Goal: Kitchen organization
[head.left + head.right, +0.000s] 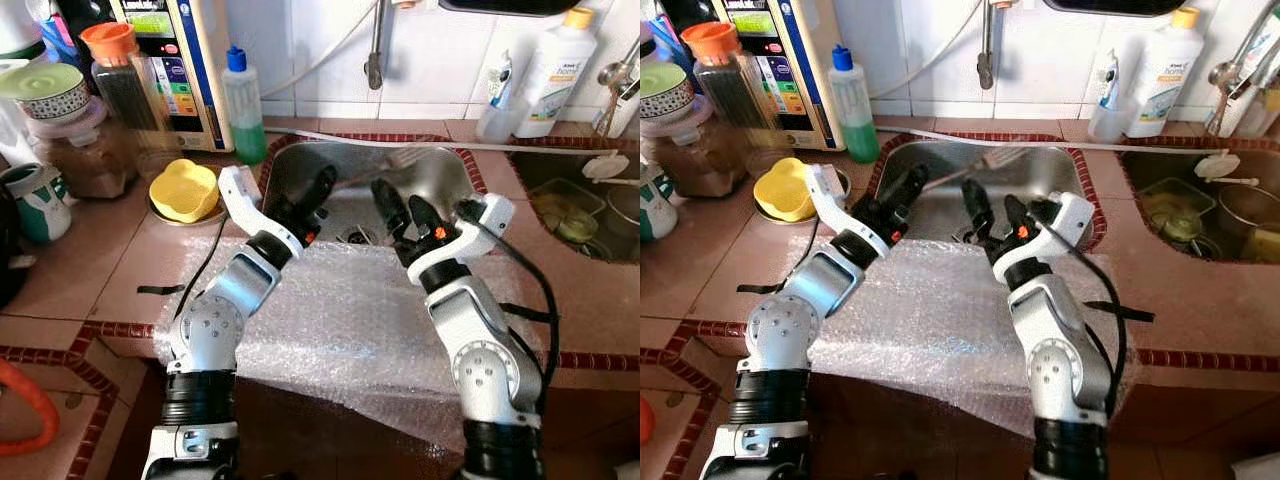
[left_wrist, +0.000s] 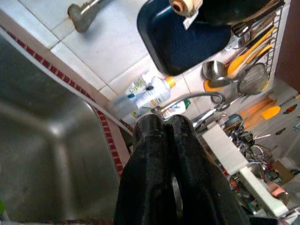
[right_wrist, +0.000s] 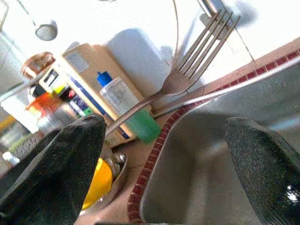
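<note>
left eye view looks down on a steel sink (image 1: 440,170) sunk into a tiled table (image 1: 90,270), and everything here sits around that sink. the basin itself looks empty apart from its drain, which the arms partly hide. a sheet of bubble wrap (image 1: 340,330) covers the near rim of the sink and hangs over the table edge.

the left hand (image 1: 322,183) reaches in over the sink's near-left corner with its fingers pressed together on the handle of a fork (image 1: 385,163). the fork hangs above the basin, its long axis running from that hand to the right across the basin, tines (image 3: 206,35) pointing right and slightly back. its handle end is lost in the grip, and in the head views the thin handle is faint and blurred. the right hand (image 1: 405,215) is over the sink's near edge, just right of the left one, fingers spread apart and holding nothing.

just left of the sink a yellow lid (image 1: 184,189) rests on a small metal dish. at the sink's back-left corner stands a bottle with green liquid and a blue cap (image 1: 243,105). further left, a jar of brown grains (image 1: 85,155) and a jar with an orange lid (image 1: 120,80). right of the sink a second basin (image 1: 585,210) holds dishes, cut off at the frame edge.
</note>
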